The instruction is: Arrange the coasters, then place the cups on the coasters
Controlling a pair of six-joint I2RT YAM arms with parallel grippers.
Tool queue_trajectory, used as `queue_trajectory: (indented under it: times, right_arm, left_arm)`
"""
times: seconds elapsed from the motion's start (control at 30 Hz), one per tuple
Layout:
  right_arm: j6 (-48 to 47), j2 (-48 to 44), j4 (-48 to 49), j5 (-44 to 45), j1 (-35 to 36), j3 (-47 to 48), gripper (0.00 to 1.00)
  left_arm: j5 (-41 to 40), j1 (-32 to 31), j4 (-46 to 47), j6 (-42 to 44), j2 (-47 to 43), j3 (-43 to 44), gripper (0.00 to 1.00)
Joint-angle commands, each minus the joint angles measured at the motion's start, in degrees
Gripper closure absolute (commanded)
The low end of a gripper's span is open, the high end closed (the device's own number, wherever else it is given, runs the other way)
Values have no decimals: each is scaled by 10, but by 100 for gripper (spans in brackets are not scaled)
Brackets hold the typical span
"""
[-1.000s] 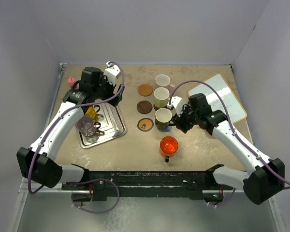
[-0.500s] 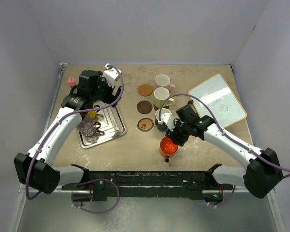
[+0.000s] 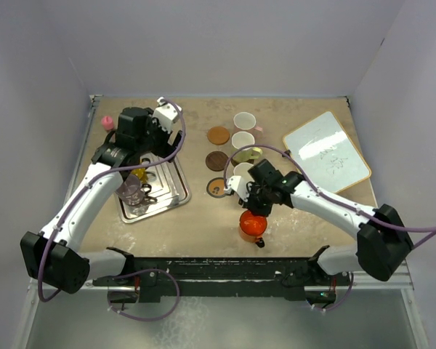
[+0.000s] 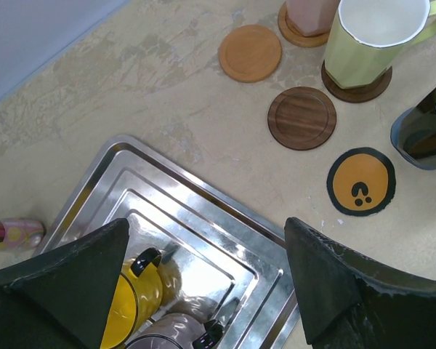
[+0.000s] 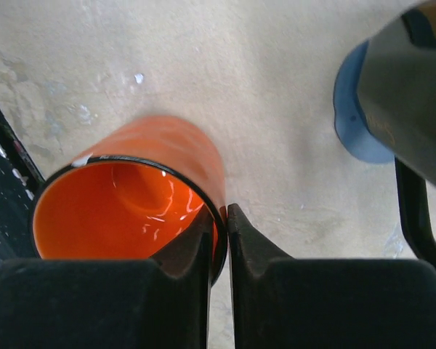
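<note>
My right gripper [image 3: 256, 209] [image 5: 219, 218] is shut on the rim of the translucent red-orange cup [image 3: 252, 227] [image 5: 131, 211], one finger inside and one outside the wall. The pink cup [image 3: 245, 121], cream-green cup [image 3: 241, 141] and black cup [image 3: 241, 173] stand in a column on coasters. Left of them lie a bare orange coaster [image 3: 218, 135] [image 4: 250, 52], dark brown coaster [image 3: 216, 161] [image 4: 301, 118] and black, orange-centred coaster [image 3: 218, 187] [image 4: 361, 181]. My left gripper [image 3: 168, 139] [image 4: 206, 233] hangs open over the silver tray [image 3: 171, 190] [image 4: 203, 211], above the yellow cup [image 4: 134, 298] and the clear glass cup [image 3: 129, 190].
A whiteboard [image 3: 325, 150] lies at the right rear. A small pink-capped bottle [image 3: 107, 121] [image 4: 11, 234] lies left of the tray. The black cup [image 5: 410, 94] on its grey-blue coaster [image 5: 354, 123] stands close beside the red-orange cup.
My right gripper has swung left and toward the near edge, from beside the black cup to the red-orange cup, and closed on its rim. The left arm has barely moved.
</note>
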Motion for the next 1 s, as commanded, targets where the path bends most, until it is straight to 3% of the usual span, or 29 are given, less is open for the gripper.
queue_trajectory:
  times: [0.0, 0.4, 0.5, 0.63, 0.97]
  right_arm:
    - [-17, 32, 22, -23, 33, 42, 88]
    - [-57, 95, 50, -20, 98, 125, 89]
    - [-59, 96, 48, -19, 100, 138, 82]
    - [-56, 83, 20, -16, 100, 139, 66]
    - [2, 26, 1, 46, 97, 81, 56]
  left_arm:
    - [-12, 3, 30, 18, -28, -9, 15]
    - [-37, 6, 44, 33, -54, -38, 15]
    - [-41, 9, 49, 31, -63, -48, 14]
    - [-45, 10, 57, 33, -71, -57, 14]
    - [-40, 10, 66, 37, -73, -67, 14]
